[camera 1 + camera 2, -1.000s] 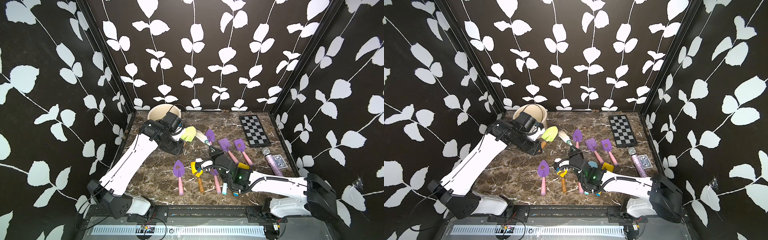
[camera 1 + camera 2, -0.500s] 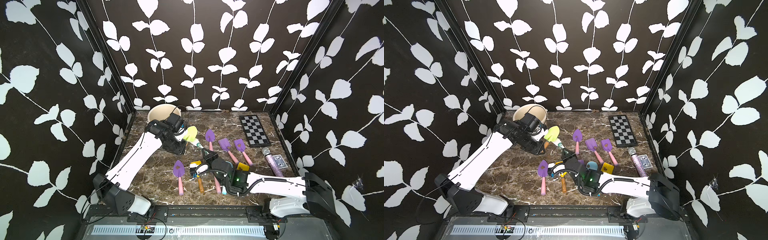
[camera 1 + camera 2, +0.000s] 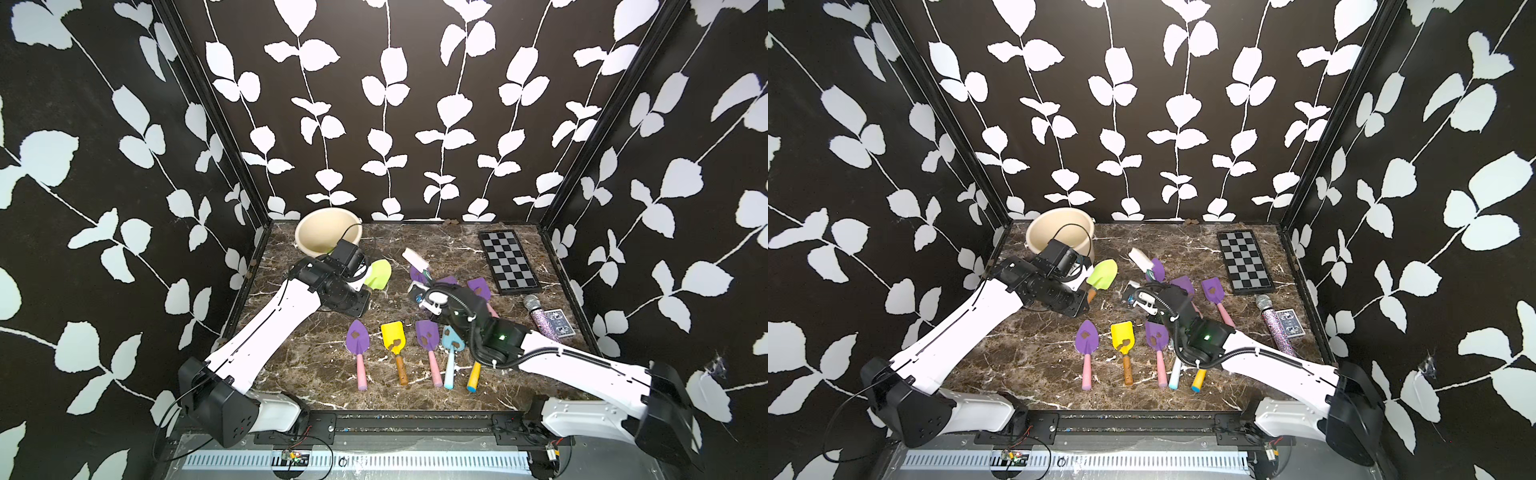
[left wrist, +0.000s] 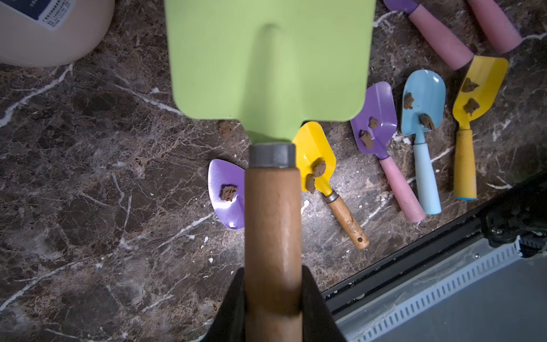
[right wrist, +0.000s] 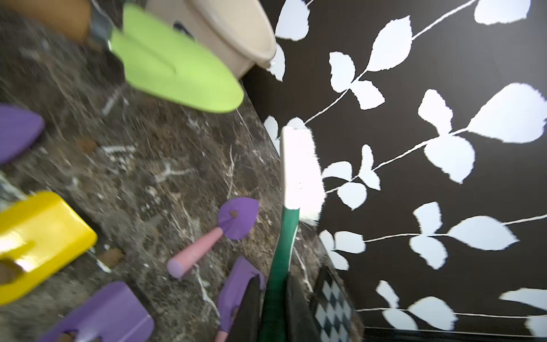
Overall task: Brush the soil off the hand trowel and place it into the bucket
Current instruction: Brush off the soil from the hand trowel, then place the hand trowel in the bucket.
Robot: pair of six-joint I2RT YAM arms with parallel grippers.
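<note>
left gripper [image 4: 273, 293] is clamped on the wooden handle of the green trowel [image 4: 266, 59], a finger pressed to each side; the trowel is held off the table [image 3: 299, 357], just in front of the bucket [image 3: 322, 230] and outside it, blade pointing toward the middle of the table; the blade faces that show in both wrist views are plain green; in both top views the blade [image 3: 1102, 274] sits between the bucket [image 3: 1054, 226] and the brush [image 3: 1140, 258]; right gripper [image 5: 273, 314] is closed tight on the brush's green handle, white bristle head [image 5: 299, 171] raised and pointing toward the back wall, near the green blade but apart from it; the right wrist view is blurred; the bucket stands at the back left corner, mouth open, tipped a little toward the camera, and its cream outside wall shows too, with a bit of green inside the mouth; soil [image 4: 228, 193] sits in brown clumps on the row of trowels [image 3: 392, 334] lying near the front edge: purple, yellow, purple, blue, yellow; one loose clump [image 4: 225, 128] lies on the table below the green blade; more purple trowels lie behind the right gripper; chessboard [image 3: 509, 259] lies at the back right, with a microphone [image 3: 540, 316] and cards [image 3: 559, 322] beside it.
</note>
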